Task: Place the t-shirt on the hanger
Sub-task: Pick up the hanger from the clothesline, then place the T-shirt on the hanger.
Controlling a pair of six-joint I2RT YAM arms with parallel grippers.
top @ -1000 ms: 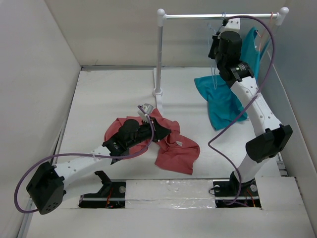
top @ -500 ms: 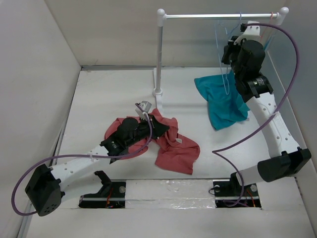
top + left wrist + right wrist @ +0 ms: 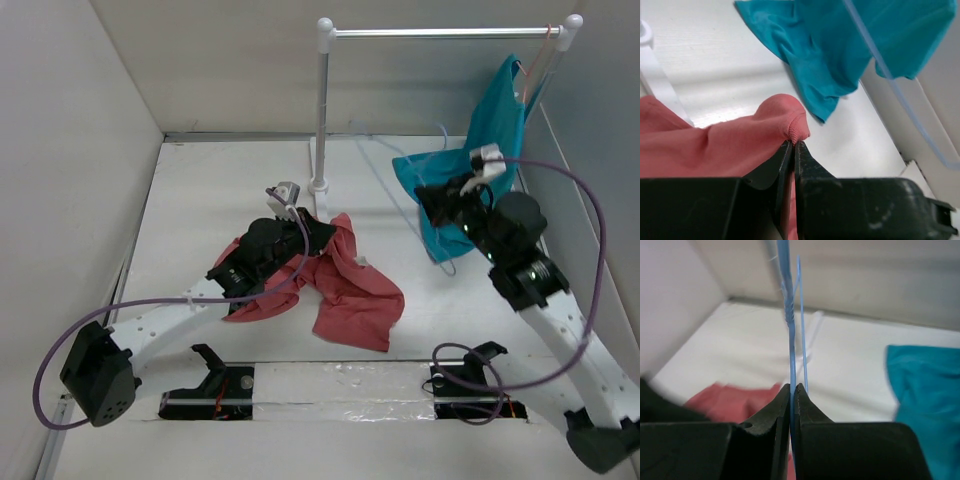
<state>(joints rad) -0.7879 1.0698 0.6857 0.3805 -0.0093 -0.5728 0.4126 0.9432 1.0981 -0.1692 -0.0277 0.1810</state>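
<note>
The left end effector (image 3: 792,146) is clenched on a ribbed edge of the red t-shirt (image 3: 355,300), which lies crumpled on the desk (image 3: 220,190) just in front of the rack post (image 3: 322,110). The right end effector (image 3: 792,388) pinches the thin wire of the light-blue hanger (image 3: 790,340), to the right of that post, close to the teal shirt (image 3: 830,55).

I am looking out over a white tabletop (image 3: 220,190) that is lying under soft, even light. Plain white boards are boxing it in: a left panel (image 3: 70,150), a back panel (image 3: 220,70) and a right panel (image 3: 600,130). Near the back, a white rack post (image 3: 321,110) is standing upright, carrying a metal rail (image 3: 440,32) toward my right.
</note>
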